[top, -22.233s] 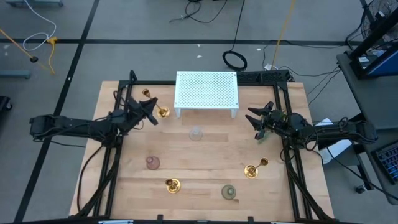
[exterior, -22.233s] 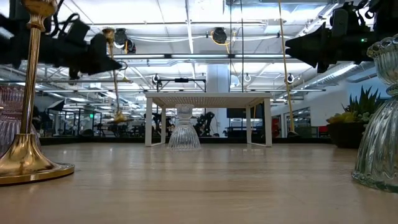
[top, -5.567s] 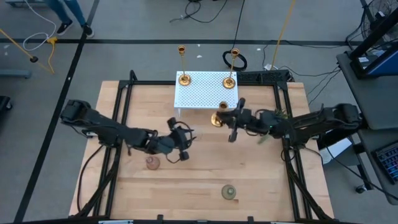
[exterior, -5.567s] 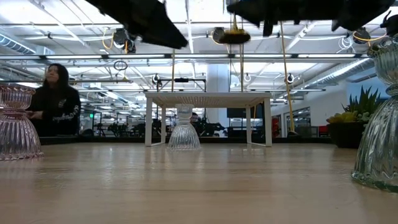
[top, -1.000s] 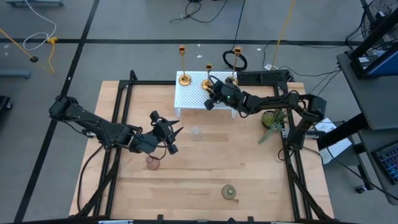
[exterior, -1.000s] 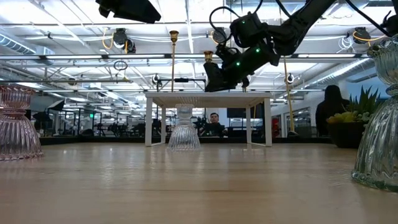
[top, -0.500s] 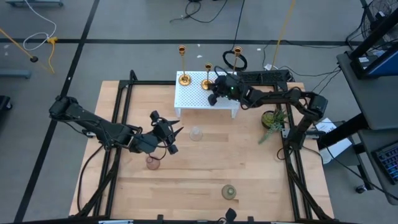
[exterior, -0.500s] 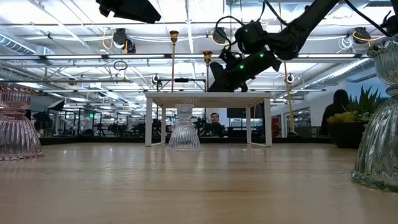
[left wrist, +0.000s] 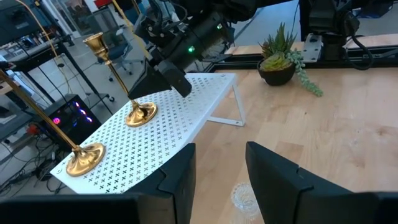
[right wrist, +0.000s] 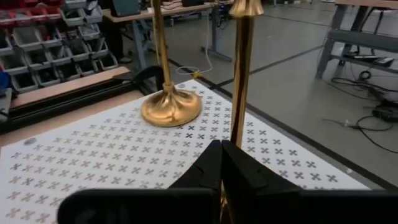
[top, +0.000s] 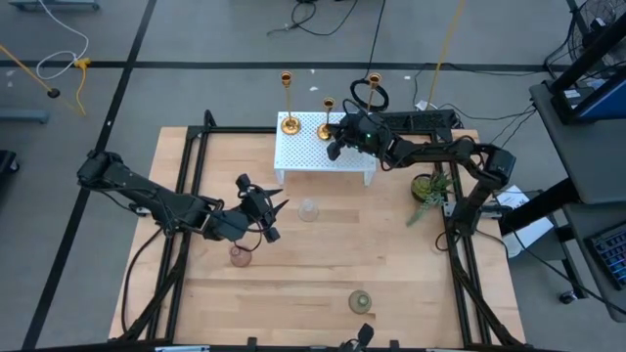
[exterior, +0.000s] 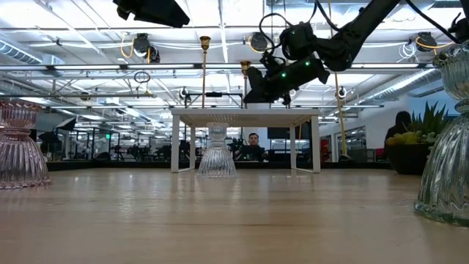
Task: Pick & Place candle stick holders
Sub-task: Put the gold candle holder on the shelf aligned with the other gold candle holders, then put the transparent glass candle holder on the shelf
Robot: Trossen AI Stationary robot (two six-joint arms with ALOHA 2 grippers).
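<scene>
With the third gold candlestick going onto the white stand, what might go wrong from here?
The right end effector is shut on the short candlestick, close beside another candlestick on the perforated stand; pulling away could tip either slim stem. The open left end effector hovers near the clear glass holder and could nudge it.

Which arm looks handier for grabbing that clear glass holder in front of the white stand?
The left, probably. Its open gripper hangs just beside the clear glass holder, while the right gripper is over the white stand, shut on a gold candlestick.
</scene>
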